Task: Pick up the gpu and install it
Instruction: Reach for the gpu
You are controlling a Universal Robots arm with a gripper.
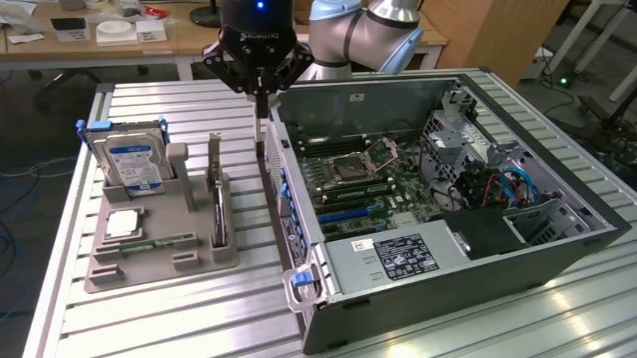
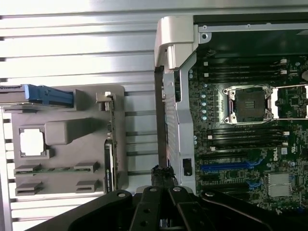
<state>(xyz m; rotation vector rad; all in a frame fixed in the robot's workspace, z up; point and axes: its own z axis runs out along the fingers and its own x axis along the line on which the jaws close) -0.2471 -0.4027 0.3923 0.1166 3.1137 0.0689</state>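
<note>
Starting at the exterior view's left, I see the hard drive [image 1: 131, 165] upright in the gray holder [image 1: 149, 261] on the desk [image 1: 199, 321]. Next, the gpu [image 1: 218, 212] stands on edge in the holder's slot nearest the open computer case [image 1: 478, 253]. The gripper [image 1: 262, 142], pressed together, hangs above the gap between holder and case, apart from the gpu.

Probably a robotics lab: aluminium bench [image 1: 199, 313], open computer case [image 1: 478, 291], cluttered desk [image 1: 179, 41]
</note>
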